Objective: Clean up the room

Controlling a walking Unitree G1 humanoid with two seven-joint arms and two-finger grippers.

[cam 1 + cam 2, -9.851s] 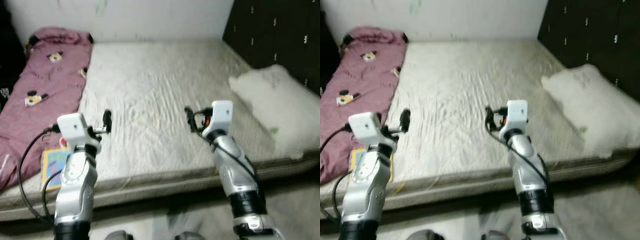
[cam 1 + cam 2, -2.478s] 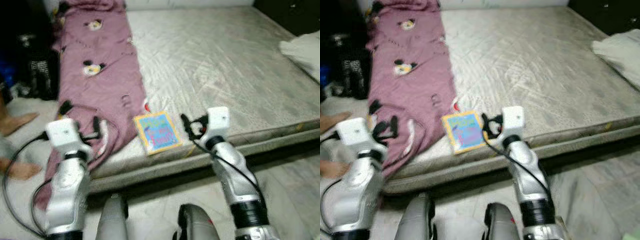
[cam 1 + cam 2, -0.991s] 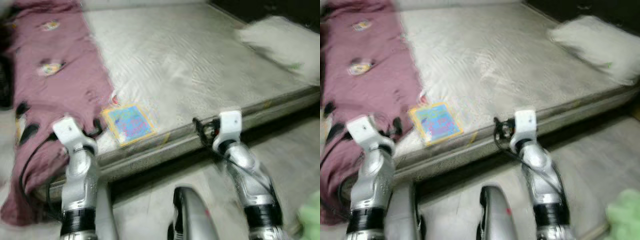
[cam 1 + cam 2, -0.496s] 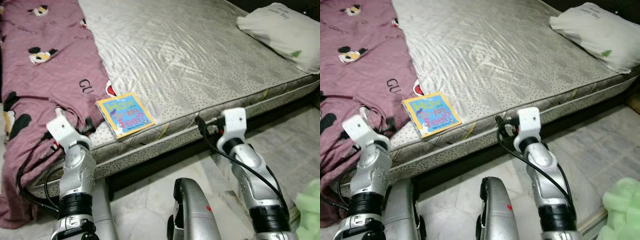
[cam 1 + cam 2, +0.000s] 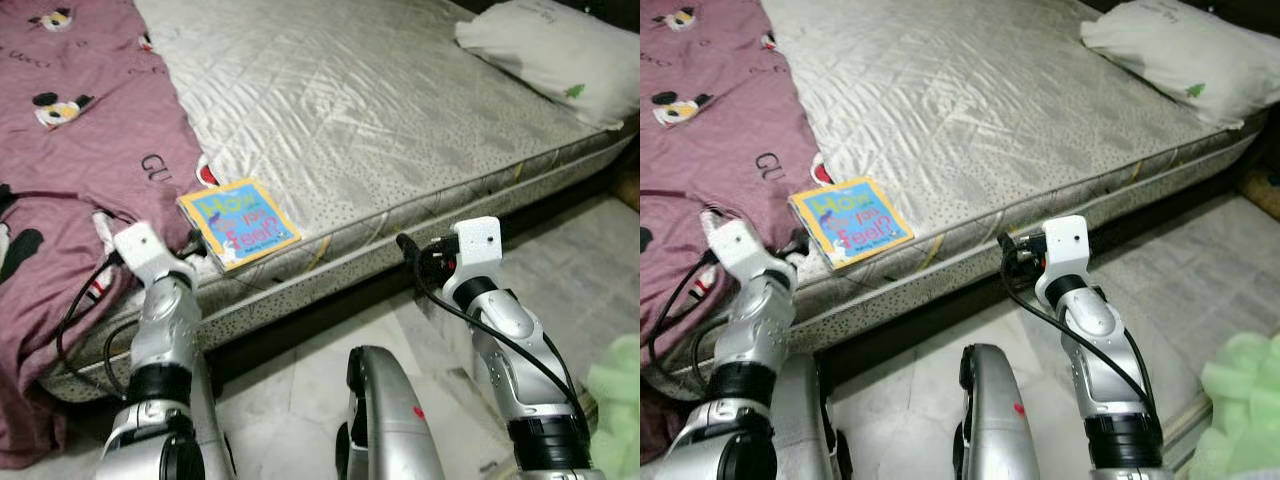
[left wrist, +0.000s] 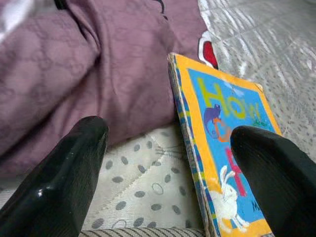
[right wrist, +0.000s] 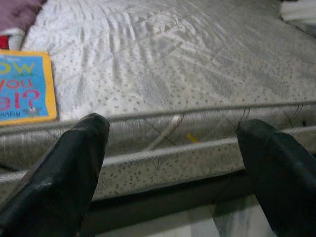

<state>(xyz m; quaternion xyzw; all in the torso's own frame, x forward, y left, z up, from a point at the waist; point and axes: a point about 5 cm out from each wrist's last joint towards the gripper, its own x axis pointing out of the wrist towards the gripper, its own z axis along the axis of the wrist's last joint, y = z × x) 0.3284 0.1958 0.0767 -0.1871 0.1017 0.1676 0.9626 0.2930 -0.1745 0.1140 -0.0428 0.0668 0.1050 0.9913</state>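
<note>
Far left, the purple blanket (image 5: 80, 140) drapes off the mattress (image 5: 380, 110). The left gripper (image 6: 173, 163), fingers spread, hovers by the book (image 5: 238, 221) — seemingly not touching. The right gripper (image 7: 173, 163), also spread, faces the near mattress edge.

Book (image 5: 238, 220) on mattress (image 5: 380, 110) edge, blanket (image 5: 70, 130) left, pillow (image 5: 545, 55) far right
</note>
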